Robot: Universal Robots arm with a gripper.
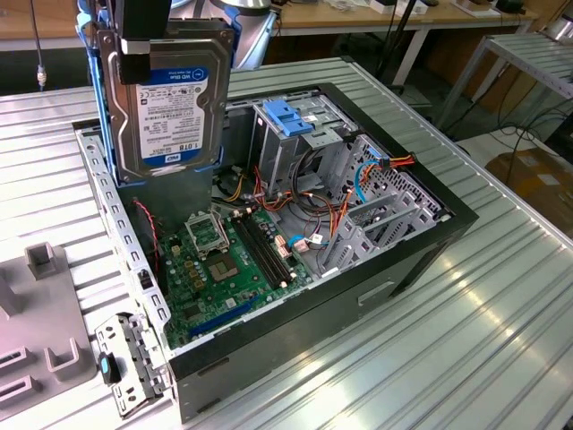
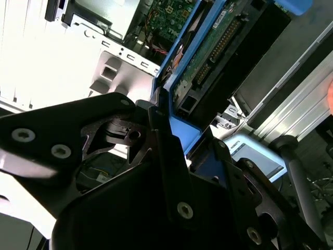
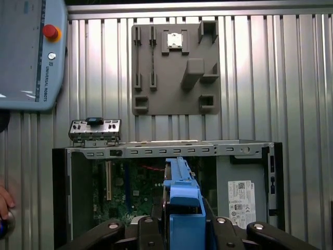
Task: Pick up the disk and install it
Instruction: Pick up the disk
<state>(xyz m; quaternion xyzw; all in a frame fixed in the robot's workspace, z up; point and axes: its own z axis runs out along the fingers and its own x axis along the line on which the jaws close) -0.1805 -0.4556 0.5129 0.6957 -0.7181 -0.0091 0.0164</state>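
While aloft, white-labelled disk (image 1: 170, 98) upright

Gripper (image 3: 183, 235) apparently clamps disk (image 3: 182, 195) above case (image 3: 156, 151).

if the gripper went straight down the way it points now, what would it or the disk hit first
Probably the motherboard in the open case, beside the grey box: the gripper holds the disk upright over them. Depth is unclear.

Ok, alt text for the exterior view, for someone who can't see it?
The gripper holds the disk upright, label facing the camera, above the open computer case, its motherboard and blue-topped drive cage exposed, on a ribbed metal table.
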